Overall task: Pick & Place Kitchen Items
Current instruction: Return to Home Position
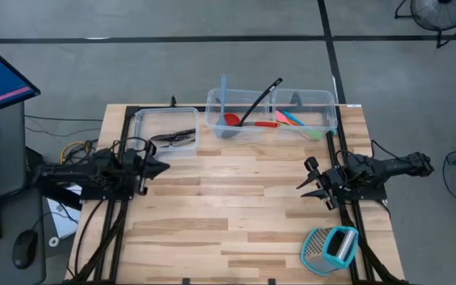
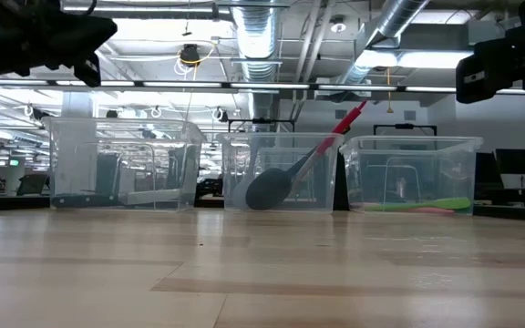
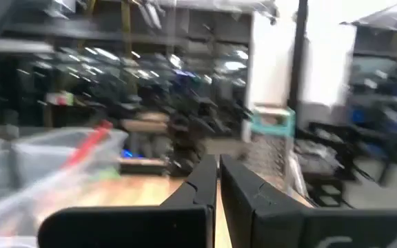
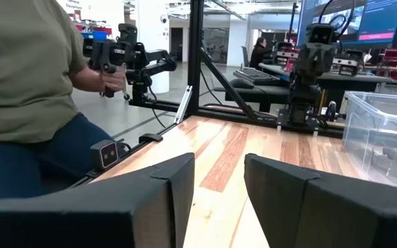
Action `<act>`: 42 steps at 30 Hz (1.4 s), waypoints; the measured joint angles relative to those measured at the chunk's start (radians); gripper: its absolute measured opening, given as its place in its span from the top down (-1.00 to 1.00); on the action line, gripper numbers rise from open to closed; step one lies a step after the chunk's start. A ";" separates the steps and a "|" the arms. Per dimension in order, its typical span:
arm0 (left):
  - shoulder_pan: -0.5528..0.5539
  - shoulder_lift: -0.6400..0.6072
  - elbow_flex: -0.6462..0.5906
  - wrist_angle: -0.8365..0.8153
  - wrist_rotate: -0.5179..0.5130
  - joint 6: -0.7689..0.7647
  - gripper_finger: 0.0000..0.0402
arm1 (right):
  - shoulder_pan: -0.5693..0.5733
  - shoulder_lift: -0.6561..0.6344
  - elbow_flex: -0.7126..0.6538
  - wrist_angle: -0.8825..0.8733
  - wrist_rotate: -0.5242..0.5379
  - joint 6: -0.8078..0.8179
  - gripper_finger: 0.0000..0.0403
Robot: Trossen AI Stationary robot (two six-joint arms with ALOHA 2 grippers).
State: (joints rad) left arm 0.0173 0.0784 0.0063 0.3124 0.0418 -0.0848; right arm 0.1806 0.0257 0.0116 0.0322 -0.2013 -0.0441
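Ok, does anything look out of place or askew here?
Minor only: the black spoon leans with its handle poking out of the middle bin, and the grater stands upright, alone, on the near right corner of the table. Nothing spilled.

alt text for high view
Three clear plastic bins line the wooden table's far edge, holding black-handled knives, a red spoon, a black spoon and coloured silicone spatulas. Left gripper shut, right gripper open, at the sides; teal-framed metal grater front-right.

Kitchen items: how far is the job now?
Done: knives lie in the left bin, spoons and spatulas in the other two. In hand: nothing; left gripper shut, right gripper open, both empty. Left: no loose utensil shows on the table; only the grater stands there.
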 joint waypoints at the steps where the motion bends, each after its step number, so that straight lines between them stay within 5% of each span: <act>1: -0.006 0.000 0.000 -0.019 0.028 0.001 0.99 | 0.000 0.000 0.000 0.000 0.000 0.000 0.38; 6: -0.017 0.002 0.000 -0.192 0.171 0.014 0.99 | 0.000 0.000 0.000 0.000 0.000 0.000 0.38; 42: -0.017 0.016 0.000 -0.241 0.153 0.047 0.98 | 0.000 0.000 0.000 0.003 0.000 0.000 0.38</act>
State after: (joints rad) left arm 0.0002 0.0944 0.0063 0.0709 0.1949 -0.0380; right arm 0.1809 0.0257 0.0116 0.0353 -0.2016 -0.0441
